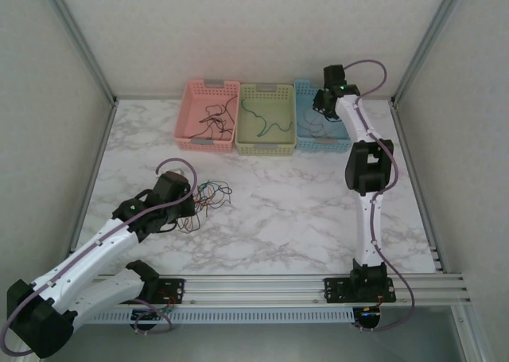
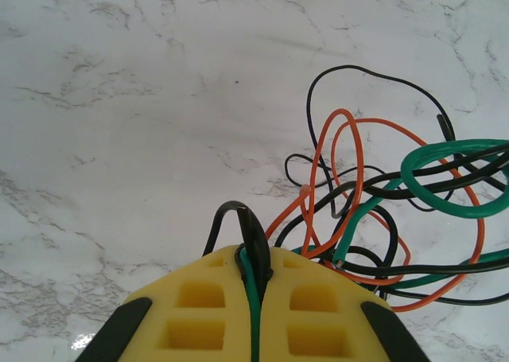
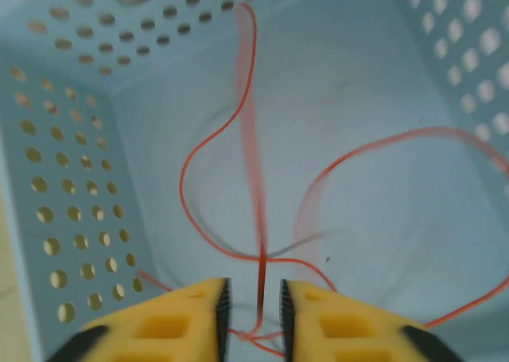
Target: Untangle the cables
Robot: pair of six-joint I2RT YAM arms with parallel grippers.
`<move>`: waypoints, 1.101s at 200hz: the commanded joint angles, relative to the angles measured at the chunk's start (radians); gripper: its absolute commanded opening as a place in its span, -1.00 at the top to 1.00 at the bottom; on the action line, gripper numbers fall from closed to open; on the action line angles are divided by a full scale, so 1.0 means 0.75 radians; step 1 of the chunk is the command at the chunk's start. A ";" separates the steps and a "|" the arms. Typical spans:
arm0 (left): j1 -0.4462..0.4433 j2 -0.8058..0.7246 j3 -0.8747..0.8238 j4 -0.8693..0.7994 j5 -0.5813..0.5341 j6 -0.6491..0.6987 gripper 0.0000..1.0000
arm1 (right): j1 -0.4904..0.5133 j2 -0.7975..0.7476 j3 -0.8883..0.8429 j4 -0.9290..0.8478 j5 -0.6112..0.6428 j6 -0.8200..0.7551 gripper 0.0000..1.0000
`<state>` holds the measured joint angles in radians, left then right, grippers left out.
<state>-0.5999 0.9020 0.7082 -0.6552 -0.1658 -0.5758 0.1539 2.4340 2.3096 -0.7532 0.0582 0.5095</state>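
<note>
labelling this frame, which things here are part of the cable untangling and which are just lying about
Job:
cable tangle, pinched by the shut left gripper
red cable, hanging inside the open right gripper
pink basket, green basket, blue basket, all holding cables

Just there:
marble table
metal rail

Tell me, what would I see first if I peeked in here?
Probably the bright knot of black, orange and green cables on the marble table, with the left hand pinching two strands. Next, the pink basket, green basket and blue basket lined up at the far edge; the right hand hangs in the blue one, a thin red cable between its parted fingers.
</note>
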 commanded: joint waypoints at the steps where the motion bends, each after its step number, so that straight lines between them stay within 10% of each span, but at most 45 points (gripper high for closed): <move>1: 0.010 -0.003 -0.014 0.010 0.002 0.013 1.00 | -0.002 0.000 0.058 -0.070 -0.069 -0.008 0.18; 86: 0.010 -0.032 -0.035 0.078 0.079 0.011 1.00 | 0.178 -0.821 -0.770 0.309 0.027 -0.057 -0.01; 153: 0.010 -0.043 -0.043 0.110 0.132 0.013 1.00 | 0.469 -1.405 -1.688 0.891 -0.502 -0.028 0.10; 220: 0.012 -0.045 -0.004 0.075 0.143 0.031 1.00 | 0.782 -1.431 -1.832 0.966 -0.844 -0.247 -0.13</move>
<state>-0.5983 0.8738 0.6842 -0.5957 -0.0814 -0.5716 0.6941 1.3819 0.9421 -0.1043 -0.4423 0.4198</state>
